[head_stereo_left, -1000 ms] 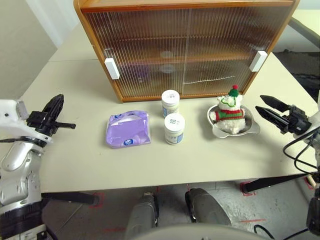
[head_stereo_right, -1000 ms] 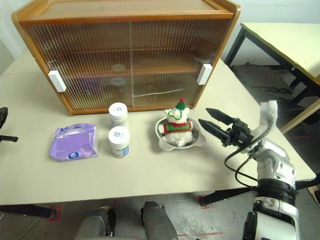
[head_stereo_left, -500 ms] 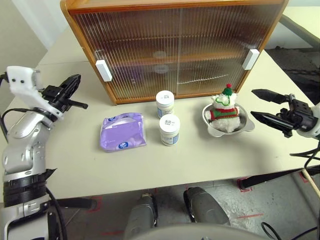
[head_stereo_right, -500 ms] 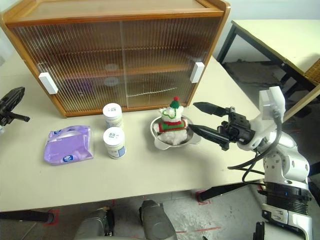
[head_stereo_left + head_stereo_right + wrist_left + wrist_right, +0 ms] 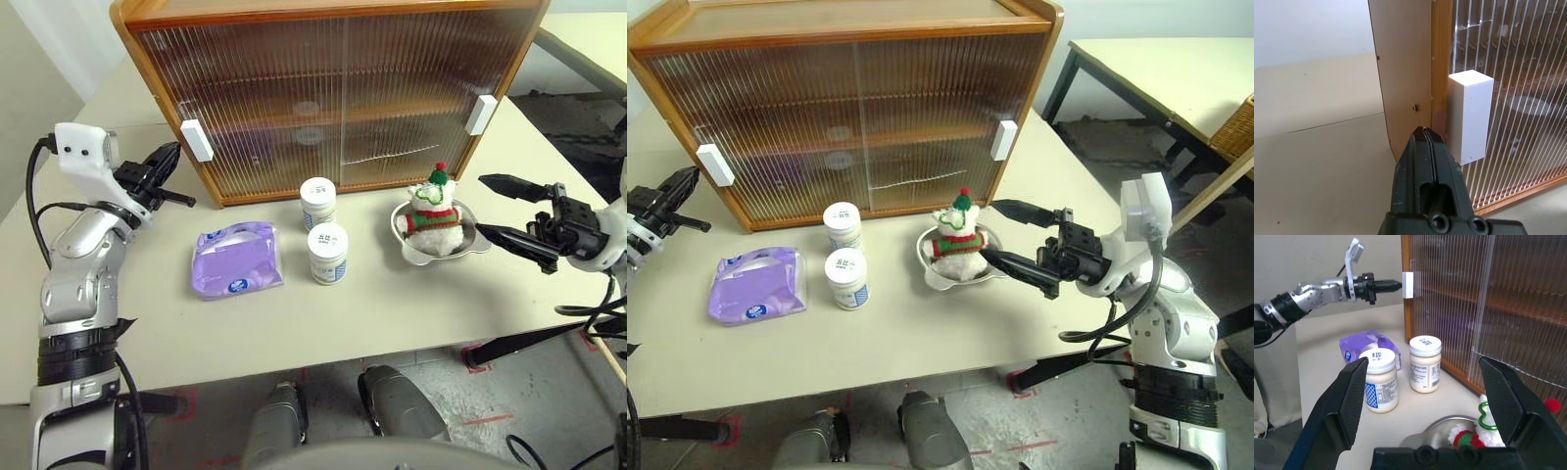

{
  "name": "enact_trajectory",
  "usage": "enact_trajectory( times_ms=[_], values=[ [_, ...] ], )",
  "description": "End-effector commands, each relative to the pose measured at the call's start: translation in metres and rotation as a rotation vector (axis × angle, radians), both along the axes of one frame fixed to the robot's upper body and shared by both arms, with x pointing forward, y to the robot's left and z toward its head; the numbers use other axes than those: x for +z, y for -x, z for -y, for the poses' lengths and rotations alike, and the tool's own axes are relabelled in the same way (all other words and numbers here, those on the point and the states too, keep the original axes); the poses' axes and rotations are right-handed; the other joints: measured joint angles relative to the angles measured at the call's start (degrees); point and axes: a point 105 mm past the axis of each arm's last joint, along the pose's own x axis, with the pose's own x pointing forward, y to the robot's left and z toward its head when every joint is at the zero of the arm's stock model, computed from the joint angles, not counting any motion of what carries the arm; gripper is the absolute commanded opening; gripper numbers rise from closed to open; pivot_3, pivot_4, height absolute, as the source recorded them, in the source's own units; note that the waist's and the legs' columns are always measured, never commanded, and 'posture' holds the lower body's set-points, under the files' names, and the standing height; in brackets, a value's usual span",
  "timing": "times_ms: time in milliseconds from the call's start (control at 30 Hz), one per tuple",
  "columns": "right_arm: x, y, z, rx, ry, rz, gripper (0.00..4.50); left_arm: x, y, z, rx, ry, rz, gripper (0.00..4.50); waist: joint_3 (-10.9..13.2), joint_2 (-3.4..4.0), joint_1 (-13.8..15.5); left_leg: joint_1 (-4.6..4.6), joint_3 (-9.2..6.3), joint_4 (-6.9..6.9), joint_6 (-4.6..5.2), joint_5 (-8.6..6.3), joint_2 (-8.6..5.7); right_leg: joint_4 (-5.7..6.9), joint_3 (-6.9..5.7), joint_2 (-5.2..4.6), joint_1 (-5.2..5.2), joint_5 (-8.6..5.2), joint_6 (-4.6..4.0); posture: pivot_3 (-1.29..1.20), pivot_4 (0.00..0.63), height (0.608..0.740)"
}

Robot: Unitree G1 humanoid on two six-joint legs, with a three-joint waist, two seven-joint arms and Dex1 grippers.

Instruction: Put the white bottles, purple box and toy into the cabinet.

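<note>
progress: nothing stowed; cabinet point(image 5: 333, 93) doors closed
left end effector point(image 5: 168, 166): pressed together, nearing handle point(image 5: 197, 140)
right end effector point(image 5: 1004, 235): spread, flanking toy point(image 5: 955, 233)

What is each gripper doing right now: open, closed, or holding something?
Left gripper: closed, holding nothing, tips close to the cabinet's white handle.
Right gripper: open, holding nothing, fingers beside the toy.

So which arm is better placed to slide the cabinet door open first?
Probably the left: its shut left gripper points at the white handle just ahead. The open right gripper is beside the toy.
</note>
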Motion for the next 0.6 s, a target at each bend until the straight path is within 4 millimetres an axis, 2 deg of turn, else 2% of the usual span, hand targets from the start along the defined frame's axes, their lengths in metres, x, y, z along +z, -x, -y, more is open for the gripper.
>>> enact_trajectory(
  times_ms=[33,300,600],
  values=[
    [-0.001,0.003,-0.005,0.019,-0.005,0.002,4.5,-0.002,-0.004,0.014,-0.043,-0.019,-0.001,0.04,-0.01,-0.02,0.04,-0.02,-0.01,0.05,0.0,0.0,-0.01,0.0,0.0,0.0,0.02,0.0,0.0,-0.28,0.092,0.74],
    [-0.002,0.002,-0.006,0.022,-0.01,-0.004,4.5,-0.009,-0.006,0.02,-0.06,-0.033,-0.001,0.04,-0.02,-0.03,0.36,-0.09,-0.15,0.23,0.04,0.01,-0.22,0.0,0.0,-0.08,0.12,-0.01,0.04,-0.27,0.093,0.74],
    [-0.004,0.002,-0.004,0.024,-0.005,-0.013,4.5,-0.016,0.001,0.025,-0.06,-0.02,0.001,0.04,-0.03,-0.04,0.19,-0.09,-0.18,0.26,0.09,0.04,-0.46,0.0,0.01,-0.12,0.15,0.0,0.09,-0.27,0.092,0.74]
  ],
)
